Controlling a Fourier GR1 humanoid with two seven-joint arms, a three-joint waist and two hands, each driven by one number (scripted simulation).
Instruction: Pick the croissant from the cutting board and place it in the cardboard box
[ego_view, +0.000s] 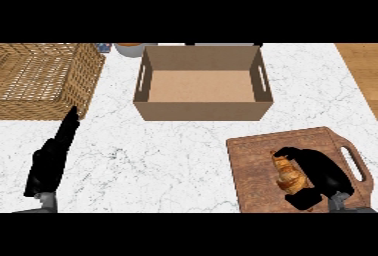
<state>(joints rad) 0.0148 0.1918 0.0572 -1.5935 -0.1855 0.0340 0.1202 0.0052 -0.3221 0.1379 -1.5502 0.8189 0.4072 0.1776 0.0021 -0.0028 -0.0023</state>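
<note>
A golden-brown croissant (290, 176) lies on the brown wooden cutting board (255, 165) at the lower right. My right hand (322, 172) is curled round the croissant, fingers over its far end and thumb at its near end, hiding its right side. The open cardboard box (203, 83) stands behind the board at the top middle, with nothing inside. My left hand (52, 155) rests at the lower left, fingers straight and pointing away, holding nothing.
A wicker basket (44, 80) fills the top left corner. A small round container (131, 48) sits behind the box's left corner. A wooden surface (362, 70) borders the marble counter at the right.
</note>
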